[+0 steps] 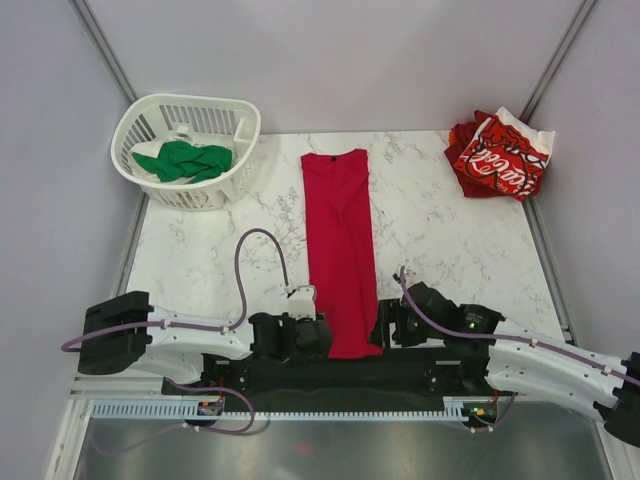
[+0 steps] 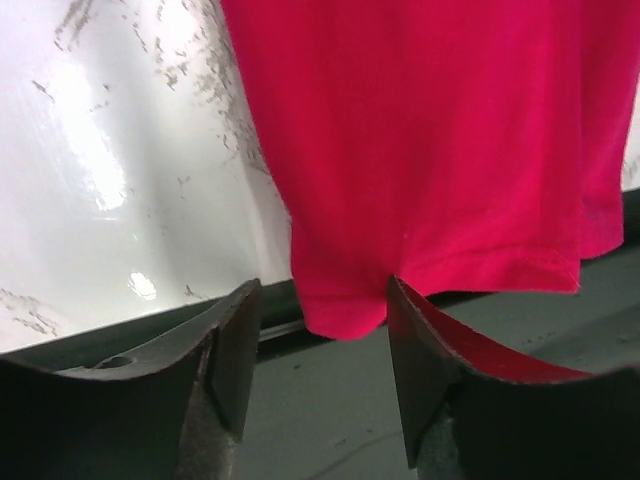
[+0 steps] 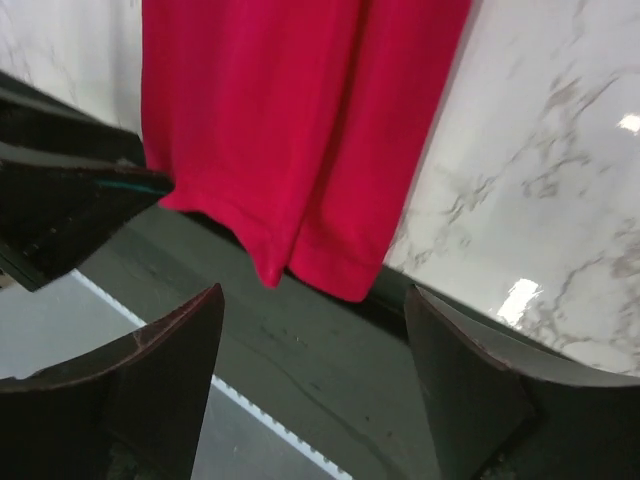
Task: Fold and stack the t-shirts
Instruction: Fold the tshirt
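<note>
The crimson-red t-shirt [image 1: 340, 250] lies folded into a long narrow strip down the middle of the table, its hem hanging over the near edge. My left gripper [image 1: 322, 338] is open beside the hem's left corner [image 2: 340, 300]. My right gripper [image 1: 383, 325] is open beside the hem's right corner [image 3: 330, 270]. Neither holds cloth. The red-and-white lettered t-shirt [image 1: 500, 155] lies bunched at the far right corner. The green t-shirt [image 1: 185, 160] lies crumpled in the basket.
A white slatted basket [image 1: 240, 125] stands at the far left corner. The marble table [image 1: 460, 250] ends at a dark rail [image 1: 340, 375] by the arm bases. Grey walls enclose the table on three sides.
</note>
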Robot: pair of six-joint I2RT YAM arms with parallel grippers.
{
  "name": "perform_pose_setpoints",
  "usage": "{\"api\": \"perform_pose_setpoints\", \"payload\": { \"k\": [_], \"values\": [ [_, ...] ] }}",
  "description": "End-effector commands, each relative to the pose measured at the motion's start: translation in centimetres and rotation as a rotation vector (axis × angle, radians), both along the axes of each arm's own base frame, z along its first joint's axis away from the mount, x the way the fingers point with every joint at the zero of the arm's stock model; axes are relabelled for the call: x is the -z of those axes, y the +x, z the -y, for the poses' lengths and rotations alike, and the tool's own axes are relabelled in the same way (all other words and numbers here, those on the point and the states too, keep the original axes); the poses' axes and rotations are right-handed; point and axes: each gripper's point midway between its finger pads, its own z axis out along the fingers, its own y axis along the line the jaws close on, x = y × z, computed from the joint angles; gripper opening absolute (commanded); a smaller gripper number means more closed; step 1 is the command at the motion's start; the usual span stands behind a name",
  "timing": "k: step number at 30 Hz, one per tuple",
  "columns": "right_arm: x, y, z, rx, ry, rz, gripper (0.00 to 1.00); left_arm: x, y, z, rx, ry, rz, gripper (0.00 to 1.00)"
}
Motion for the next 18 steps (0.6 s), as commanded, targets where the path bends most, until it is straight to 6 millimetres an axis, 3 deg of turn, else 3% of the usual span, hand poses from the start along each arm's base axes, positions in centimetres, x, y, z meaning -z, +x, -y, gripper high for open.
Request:
{"api": "perform_pose_setpoints", "payload": {
  "k": [1, 8, 13, 18],
  "values": [
    [0.6, -1.4, -0.6, 0.064, -0.006, -0.010, 0.80, -2.6, -0.3, 1.6, -0.038, -0.093, -0.001, 0.62],
    [3.6, -2.3, 0.2, 0.119, -0.050, -0.024, 0.67, -2.6, -0.5, 0.5, -0.059, -0.098, -0.014, 0.62],
    [3.7, -0.8, 0.6, 0.188, -0.053, 0.029, 0.65, -2.3, -1.0, 0.4, -0.054, -0.097, -0.026, 0.61],
    [4.4, -0.6, 0.0, 0.206, -0.016, 0.028, 0.57, -2.1, -1.2, 0.3, -0.057, -0.097, -0.025, 0.61]
  ]
}}
